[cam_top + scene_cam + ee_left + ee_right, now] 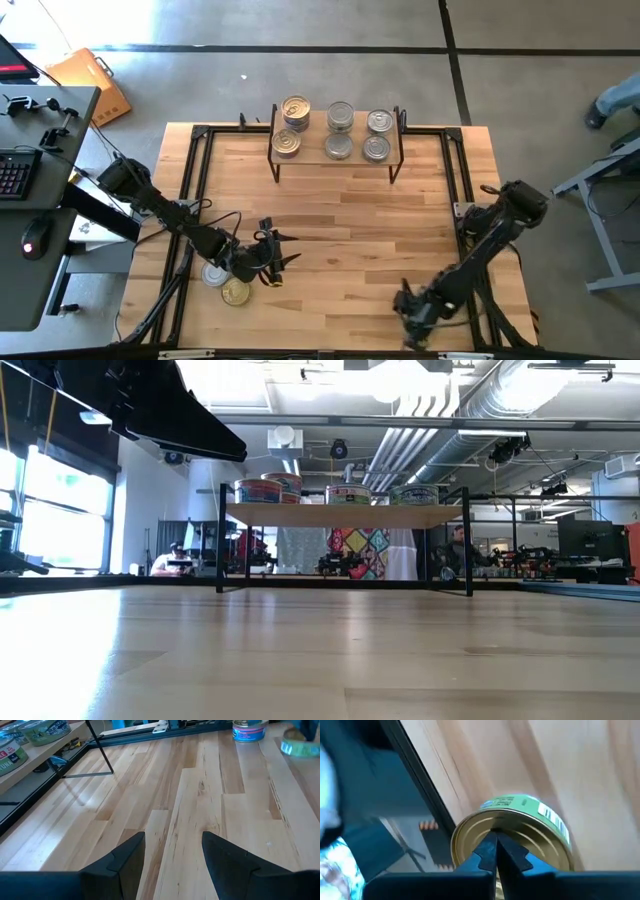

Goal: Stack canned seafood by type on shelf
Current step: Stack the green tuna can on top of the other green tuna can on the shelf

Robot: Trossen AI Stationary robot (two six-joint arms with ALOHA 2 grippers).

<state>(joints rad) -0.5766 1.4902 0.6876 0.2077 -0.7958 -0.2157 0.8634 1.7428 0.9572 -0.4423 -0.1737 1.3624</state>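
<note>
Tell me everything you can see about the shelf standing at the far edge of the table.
The shelf is a low riser: a light wooden rectangular top on thin black metal legs. It stands level at the middle of the table's far edge. Cans rest on its top in three groups, some stacked. Neither gripper touches it.

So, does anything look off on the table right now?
Yes: the right end effector is shut with its tips meeting on the gold end of a green-label tin by the table edge, not around it. It may be a missed grasp.
</note>
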